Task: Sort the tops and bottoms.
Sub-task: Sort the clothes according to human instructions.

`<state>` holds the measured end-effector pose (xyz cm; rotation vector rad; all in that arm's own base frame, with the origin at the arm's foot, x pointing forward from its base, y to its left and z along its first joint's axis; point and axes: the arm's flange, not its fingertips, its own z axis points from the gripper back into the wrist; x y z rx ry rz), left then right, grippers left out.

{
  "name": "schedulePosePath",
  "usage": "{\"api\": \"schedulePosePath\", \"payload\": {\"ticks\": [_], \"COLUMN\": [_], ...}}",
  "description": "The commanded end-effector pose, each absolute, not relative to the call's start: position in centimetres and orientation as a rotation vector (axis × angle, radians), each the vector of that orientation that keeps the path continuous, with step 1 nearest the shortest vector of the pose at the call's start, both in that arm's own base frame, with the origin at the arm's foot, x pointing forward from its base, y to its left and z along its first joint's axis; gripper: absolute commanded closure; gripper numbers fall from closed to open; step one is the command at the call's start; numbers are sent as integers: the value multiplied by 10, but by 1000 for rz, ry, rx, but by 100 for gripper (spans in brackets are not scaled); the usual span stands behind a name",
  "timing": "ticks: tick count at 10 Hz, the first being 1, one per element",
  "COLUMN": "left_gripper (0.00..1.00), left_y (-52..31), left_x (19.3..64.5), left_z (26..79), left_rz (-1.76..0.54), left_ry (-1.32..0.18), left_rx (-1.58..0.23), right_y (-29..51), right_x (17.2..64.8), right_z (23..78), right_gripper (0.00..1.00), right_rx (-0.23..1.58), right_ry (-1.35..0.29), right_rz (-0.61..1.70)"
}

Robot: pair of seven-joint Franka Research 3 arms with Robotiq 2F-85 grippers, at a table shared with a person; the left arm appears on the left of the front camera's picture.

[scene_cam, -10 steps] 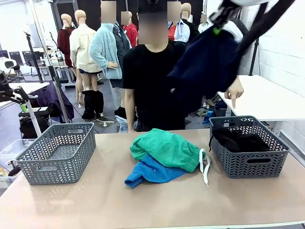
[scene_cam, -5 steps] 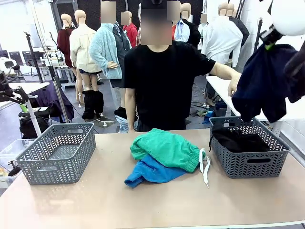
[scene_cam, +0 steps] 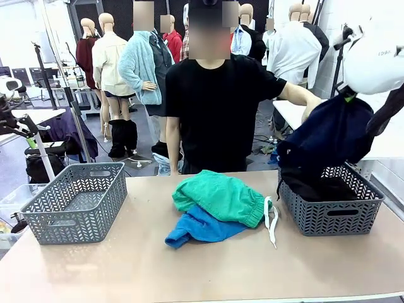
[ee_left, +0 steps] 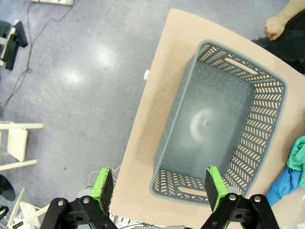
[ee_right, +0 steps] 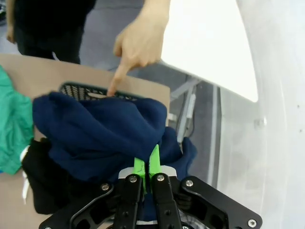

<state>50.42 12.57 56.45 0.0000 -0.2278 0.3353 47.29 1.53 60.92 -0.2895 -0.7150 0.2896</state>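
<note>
Folds of the navy garment [scene_cam: 328, 136] [ee_right: 95, 129] hang bunched from the right gripper [scene_cam: 349, 96] [ee_right: 147, 164] at the upper right of the front frame, its green pads pressed together on a pinch of the cloth. In the right wrist view the bundle spreads up and to the left just beyond the fingertips. Its lower folds droop over the left end of the grey right-hand basket [scene_cam: 331, 211] and appear to meet the black garment [scene_cam: 312, 186] lying inside. The person's hand [scene_cam: 310, 108] [ee_right: 138, 43] reaches in from the far side, one finger pointing down at the basket's far rim. In the left wrist view the left gripper [ee_left: 159, 186] hangs with its jaws spread wide and nothing between them, above the near end of the grey left-hand basket [ee_left: 267, 124] [scene_cam: 76, 202]. At the middle of the table [scene_cam: 189, 271], well apart from both grippers, the green shorts [scene_cam: 221, 196] lie partly on top of a blue garment [scene_cam: 202, 227], their white drawstring [scene_cam: 271, 221] trailing just beside the right-hand basket.
</note>
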Motion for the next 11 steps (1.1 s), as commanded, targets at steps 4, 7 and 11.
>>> {"api": "schedulePosePath", "payload": {"ticks": [4, 7, 11], "left_gripper": [0, 0, 0], "left_y": [125, 125, 125], "left_x": [503, 503, 503], "left_z": [564, 564, 564], "left_rz": [353, 353, 353], "left_ry": [-225, -225, -225], "left_rx": [22, 22, 22], "right_y": [46, 52, 52], "right_x": [503, 493, 486], "right_z": [528, 475, 485], "right_gripper": [100, 100, 57], "right_rx": [-172, -153, -124], "right_ry": [-541, -438, -450], "right_rz": [271, 284, 262]}}
